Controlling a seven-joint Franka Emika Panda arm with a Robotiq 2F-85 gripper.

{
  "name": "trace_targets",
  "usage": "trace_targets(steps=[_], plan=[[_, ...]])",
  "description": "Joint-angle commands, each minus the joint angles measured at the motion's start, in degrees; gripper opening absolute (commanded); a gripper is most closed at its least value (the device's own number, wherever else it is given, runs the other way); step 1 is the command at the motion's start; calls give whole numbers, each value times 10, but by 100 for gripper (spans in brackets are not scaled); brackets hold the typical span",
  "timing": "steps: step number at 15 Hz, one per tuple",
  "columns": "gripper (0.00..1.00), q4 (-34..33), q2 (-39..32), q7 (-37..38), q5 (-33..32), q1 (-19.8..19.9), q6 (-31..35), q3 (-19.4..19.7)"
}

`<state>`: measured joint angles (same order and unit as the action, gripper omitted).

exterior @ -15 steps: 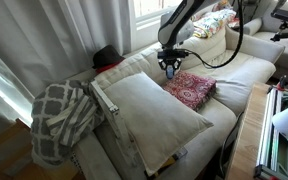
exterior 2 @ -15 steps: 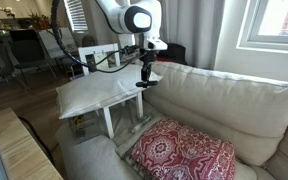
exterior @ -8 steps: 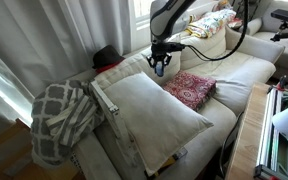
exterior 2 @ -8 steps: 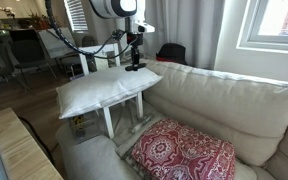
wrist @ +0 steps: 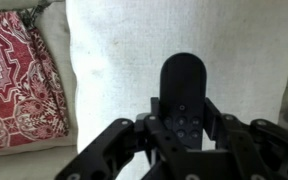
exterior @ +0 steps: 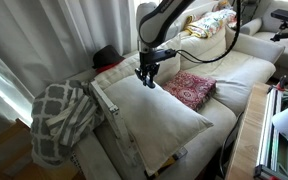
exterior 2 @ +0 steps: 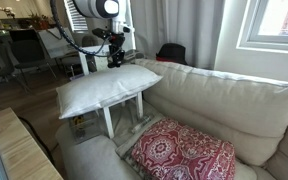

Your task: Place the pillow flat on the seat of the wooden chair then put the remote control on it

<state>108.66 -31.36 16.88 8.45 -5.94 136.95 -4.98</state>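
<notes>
Gripper (exterior: 147, 78) now sits over the pillow (exterior: 156, 118). 1 s ago it hung off the pillow's side, over the sofa (exterior: 236, 68) near the red patterned cushion (exterior: 190, 89). 0.5 s ago it was at the pillow's edge.

In an exterior view the gripper (exterior 2: 115, 61) is low over the pillow (exterior 2: 99, 90), on the part nearest the chair back. I can't tell whether anything touches the fabric.

Jaws are still clamped on the remote control (wrist: 184, 85). In the wrist view the gripper (wrist: 184, 128) holds its lower end and the rounded top end sticks out past the fingers (wrist: 144, 130). The remote is dark, with its buttons facing the camera and pillow (wrist: 124, 50) fabric filling the background behind it.

The pillow hasn't moved across the frames and lies flat on the seat of the wooden chair (exterior: 106, 98). Pale chair legs (exterior 2: 108, 120) show under the pillow.

The red cushion (exterior 2: 184, 150) is unchanged, on the sofa (exterior 2: 219, 95) seat beside the pillow. It appears off the pillow's edge in the wrist view (wrist: 14, 80).

A grey-white patterned blanket (exterior: 59, 115) is bunched on the pillow's opposite side, in the same place as before.
</notes>
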Motion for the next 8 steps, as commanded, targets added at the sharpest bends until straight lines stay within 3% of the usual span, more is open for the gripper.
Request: trace_targets(steps=[1,8], plan=[[17,-11,-11,-93,4,2,-29,-26],[17,-40,-24,-27,30,-7,-86,-14]])
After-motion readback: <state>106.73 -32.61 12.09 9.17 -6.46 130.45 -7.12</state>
